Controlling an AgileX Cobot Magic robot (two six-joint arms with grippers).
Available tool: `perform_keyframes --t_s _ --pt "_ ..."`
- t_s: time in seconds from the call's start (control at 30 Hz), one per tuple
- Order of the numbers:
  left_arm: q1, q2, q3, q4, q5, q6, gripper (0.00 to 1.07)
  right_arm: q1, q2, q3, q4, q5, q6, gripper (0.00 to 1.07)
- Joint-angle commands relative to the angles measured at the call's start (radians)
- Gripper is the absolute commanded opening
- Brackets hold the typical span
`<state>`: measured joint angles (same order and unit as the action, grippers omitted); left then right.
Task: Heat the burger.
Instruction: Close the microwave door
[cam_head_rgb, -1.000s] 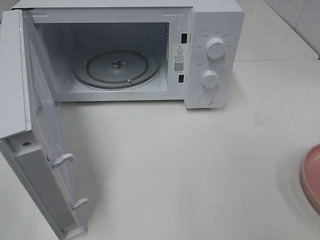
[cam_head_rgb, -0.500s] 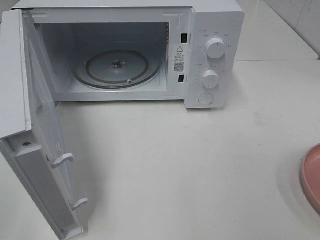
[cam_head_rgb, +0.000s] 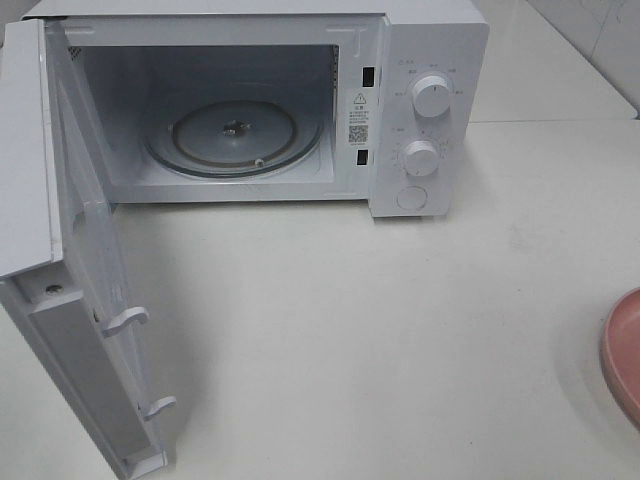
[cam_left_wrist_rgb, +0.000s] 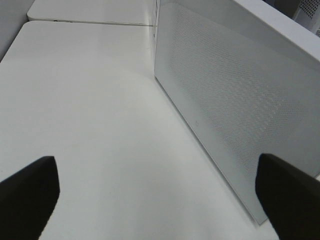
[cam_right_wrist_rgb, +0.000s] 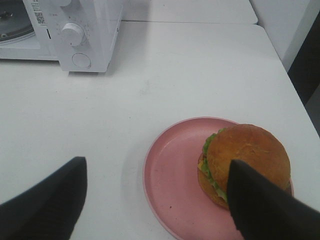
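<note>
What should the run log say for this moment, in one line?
microwave: door open, inside empty | burger: on pink plate | left gripper: open, holds nothing | right gripper: open above plate

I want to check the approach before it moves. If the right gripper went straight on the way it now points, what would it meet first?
Probably the pink plate, near its bare middle. The right gripper hangs open above it, and the burger sits toward one finger's side. Depth is hard to judge.

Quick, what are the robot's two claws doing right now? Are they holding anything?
Left gripper: open, holding nothing, next to the microwave door.
Right gripper: open, holding nothing, above the burger on the pink plate.
</note>
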<state>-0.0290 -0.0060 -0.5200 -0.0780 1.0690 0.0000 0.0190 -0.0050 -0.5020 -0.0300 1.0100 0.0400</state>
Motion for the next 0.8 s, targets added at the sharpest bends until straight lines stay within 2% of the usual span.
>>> perform_keyframes --t_s 0.03,0.8 --pt "0.003 -0.014 0.002 -0.005 0.001 0.0 1.0 -0.007 -0.026 0.004 -0.001 -0.016 -0.014 0.76" --pt "0.003 -0.014 0.002 -0.005 0.001 0.0 1.0 -0.007 -0.026 0.004 -0.001 -0.016 -0.014 0.76"
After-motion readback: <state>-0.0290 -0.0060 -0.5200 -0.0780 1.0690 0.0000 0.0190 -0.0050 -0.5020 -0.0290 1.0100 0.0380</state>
